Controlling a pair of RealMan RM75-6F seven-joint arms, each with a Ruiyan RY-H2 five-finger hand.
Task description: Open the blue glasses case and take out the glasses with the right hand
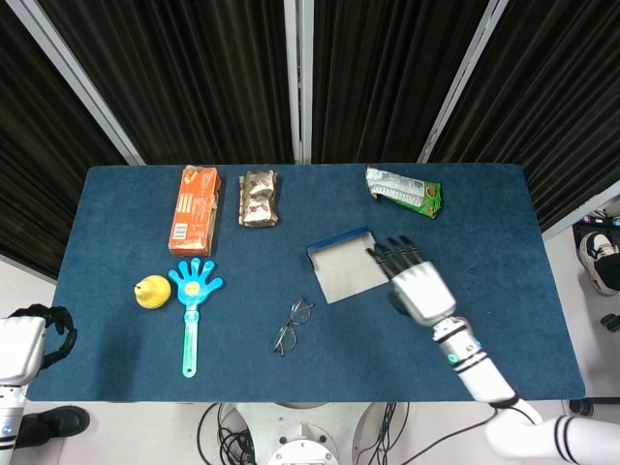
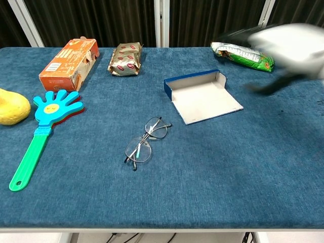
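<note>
We find the task all but finished, judging by how things lie on the table (image 1: 504,223). Starting at the left edge, our left hand (image 1: 39,334) hangs off the table beside the near left corner, with its dark fingers curled in on nothing, and takes no part. The glasses (image 2: 144,141) lie folded out on the cloth toward the near edge, around the middle, touching nothing, well apart from the case. Further right, the blue glasses case (image 2: 201,96) sits open near the centre of the table, its pale inside bare and its lid flat. Just right of the case, our right hand (image 1: 415,283) hovers above the cloth with its fingers spread and nothing in its grasp; the chest view shows it only as a blur. We judge both steps done: case opened, glasses out. Nothing seems left but to draw the arm away.
</note>
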